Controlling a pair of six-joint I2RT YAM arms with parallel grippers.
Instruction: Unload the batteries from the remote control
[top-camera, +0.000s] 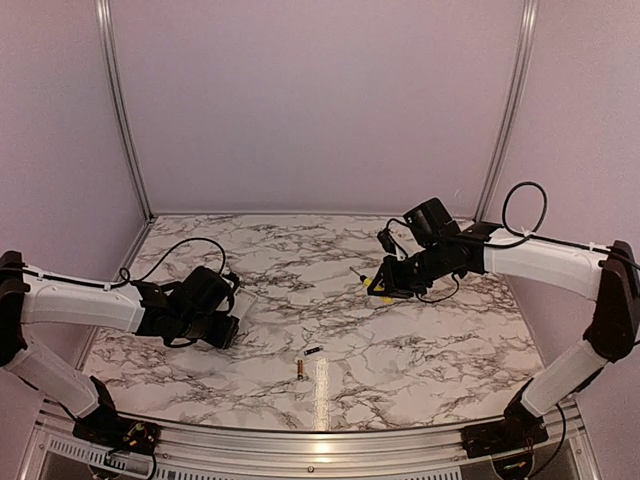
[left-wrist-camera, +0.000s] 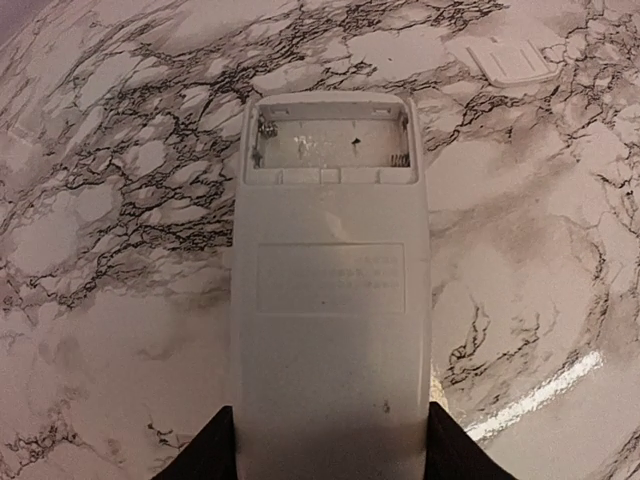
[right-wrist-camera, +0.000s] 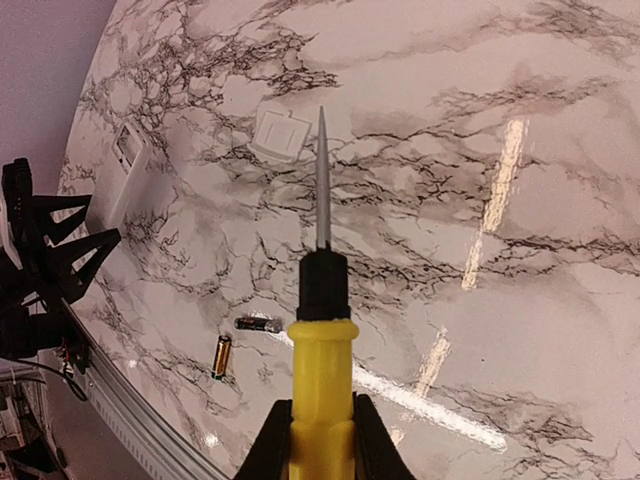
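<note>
The white remote control is gripped at its near end by my left gripper, low over the left of the table. Its battery recess faces up, open and empty, with only springs showing. The gold battery and the dark battery lie loose on the marble near the front middle; both also show in the right wrist view, gold and dark. My right gripper is shut on a yellow-handled screwdriver, held above the table right of centre.
The white battery cover lies on the marble just beyond the remote, and it also shows in the right wrist view. The table's front rail runs just in front of the batteries. Purple walls close the back and sides.
</note>
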